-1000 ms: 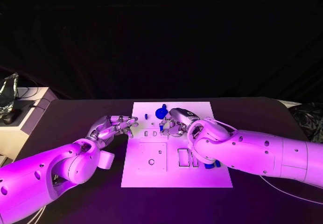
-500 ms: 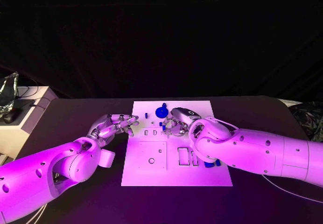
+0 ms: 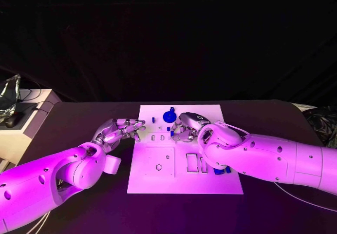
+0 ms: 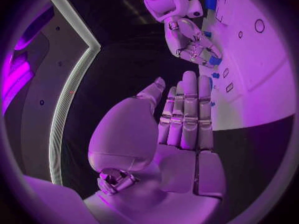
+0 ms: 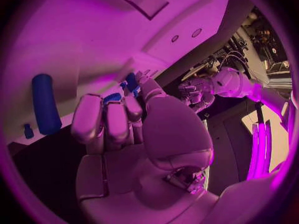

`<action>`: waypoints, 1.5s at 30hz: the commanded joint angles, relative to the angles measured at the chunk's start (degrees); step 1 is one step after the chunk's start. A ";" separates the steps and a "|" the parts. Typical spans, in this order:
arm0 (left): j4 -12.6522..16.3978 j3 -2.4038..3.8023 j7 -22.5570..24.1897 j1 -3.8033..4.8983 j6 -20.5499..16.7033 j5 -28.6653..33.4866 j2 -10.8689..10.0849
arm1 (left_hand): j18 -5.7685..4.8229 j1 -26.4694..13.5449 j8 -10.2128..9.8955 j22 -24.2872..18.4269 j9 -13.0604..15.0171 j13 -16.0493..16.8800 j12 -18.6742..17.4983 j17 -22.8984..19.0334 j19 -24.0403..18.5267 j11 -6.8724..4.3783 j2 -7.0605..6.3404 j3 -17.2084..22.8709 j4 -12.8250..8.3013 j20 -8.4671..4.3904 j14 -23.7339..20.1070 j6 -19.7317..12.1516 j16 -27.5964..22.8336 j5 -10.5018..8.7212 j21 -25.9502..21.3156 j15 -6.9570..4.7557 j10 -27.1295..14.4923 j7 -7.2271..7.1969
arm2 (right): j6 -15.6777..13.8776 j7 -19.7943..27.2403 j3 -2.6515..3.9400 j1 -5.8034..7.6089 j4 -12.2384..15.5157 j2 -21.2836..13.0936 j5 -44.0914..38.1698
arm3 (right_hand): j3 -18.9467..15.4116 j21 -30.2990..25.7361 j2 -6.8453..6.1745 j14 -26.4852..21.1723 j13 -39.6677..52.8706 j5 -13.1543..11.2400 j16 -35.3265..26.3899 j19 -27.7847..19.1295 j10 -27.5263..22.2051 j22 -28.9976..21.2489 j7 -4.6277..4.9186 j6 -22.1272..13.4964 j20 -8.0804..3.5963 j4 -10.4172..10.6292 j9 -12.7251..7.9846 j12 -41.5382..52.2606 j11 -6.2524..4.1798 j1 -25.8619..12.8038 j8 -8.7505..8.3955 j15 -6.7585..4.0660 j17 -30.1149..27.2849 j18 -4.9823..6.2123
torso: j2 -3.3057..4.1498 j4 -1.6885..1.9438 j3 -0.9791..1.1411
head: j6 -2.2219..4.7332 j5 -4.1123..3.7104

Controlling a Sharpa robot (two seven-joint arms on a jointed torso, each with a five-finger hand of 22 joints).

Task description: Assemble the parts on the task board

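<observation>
A: Where is the board?

B: The board (image 3: 184,168) lies flat in the middle of the table (image 3: 273,117), its long side running away from the robot. Both hands sit near its far end.

A: And the right hand?

B: The right hand (image 3: 184,127) is over the far part of the board, fingers curled in. In the right wrist view a small blue part (image 5: 112,97) sits at its fingertips (image 5: 111,118), with another blue bit (image 5: 131,81) by the thumb — it looks pinched there. The left wrist view shows the same hand with blue at its tips.

A: The left hand?

B: The left hand (image 3: 121,130) hovers at the board's left edge, just off it. Its fingers (image 4: 188,115) lie straight, close side by side, nothing between them and the thumb — it holds nothing.

A: Other parts?

B: A round blue part (image 3: 168,117) stands near the far edge, just beyond the right hand. A long blue cylinder (image 5: 45,103) lies on the board beside the right hand, a tiny blue piece (image 5: 28,131) near it. Both peek out beside the right forearm, near the board's right edge.
</observation>
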 commanded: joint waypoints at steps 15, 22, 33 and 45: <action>0.08 0.04 0.25 -0.02 1.11 -0.15 0.06 | 0.83 -0.08 -0.14 -0.23 0.02 0.04 0.08 -0.07 -0.35 0.05 0.39 0.12 -0.34 -0.01 -0.30 -0.21 0.09 0.00 0.51 0.21 -0.50 0.10 | 0.61 0.09 -0.13 -0.12 -0.64 0.34 -0.38 | -0.39 -0.75 -4.41 -0.15 -2.73 -2.67 0.10 3.48 -2.77 8.20 2.17 -4.43 0.58 4.35 -0.01 -2.70 1.09 0.12 -0.19 0.62 -0.04 0.44 | 0.02 -0.06 0.04 | -0.10 0.10; 0.04 0.04 0.23 -0.02 1.14 -0.15 0.08 | 0.83 -0.08 -0.14 -0.23 0.02 0.04 0.08 -0.07 -0.35 0.05 0.39 0.12 -0.34 -0.01 -0.30 -0.21 0.09 0.00 0.51 0.21 -0.50 0.10 | 0.68 0.29 -0.16 -0.12 -0.65 0.32 -0.36 | -0.15 -0.77 -5.88 -0.14 -4.06 -3.04 0.16 3.49 -3.43 8.22 2.43 -5.48 0.84 5.61 0.01 -2.85 1.31 0.70 -0.14 0.82 0.24 0.55 | 0.04 -0.02 0.05 | -0.19 0.06; -0.01 0.04 0.23 -0.02 1.11 -0.15 0.10 | 0.83 -0.08 -0.14 -0.23 0.02 0.04 0.08 -0.07 -0.35 0.05 0.39 0.12 -0.34 -0.01 -0.30 -0.21 0.09 0.00 0.51 0.21 -0.50 0.10 | -0.64 0.59 -0.18 -0.12 -0.25 0.10 -0.46 | -0.15 -0.69 -6.41 -0.16 -4.44 -3.02 0.11 3.48 -3.65 8.25 2.52 -5.85 0.90 5.93 0.01 -2.74 1.39 0.81 -0.15 0.88 0.30 0.55 | 0.02 -0.02 0.03 | -0.29 0.00; -0.65 0.04 -4.54 -0.01 1.16 -4.13 0.17 | 0.77 -2.37 -0.42 -0.47 -0.16 0.31 0.79 -0.13 -0.37 0.41 -1.78 -2.57 0.58 0.21 -0.24 -4.10 0.08 -0.02 0.28 0.54 -0.19 1.25 | -12.19 8.73 0.23 0.19 2.53 -2.99 9.38 | -0.25 -1.03 -12.79 -0.21 -6.91 -8.33 0.39 3.53 -5.65 8.20 4.15 -12.47 1.93 17.49 -0.07 -2.67 2.70 1.04 -0.44 1.91 0.68 1.15 | -0.07 -0.26 0.11 | 0.17 0.28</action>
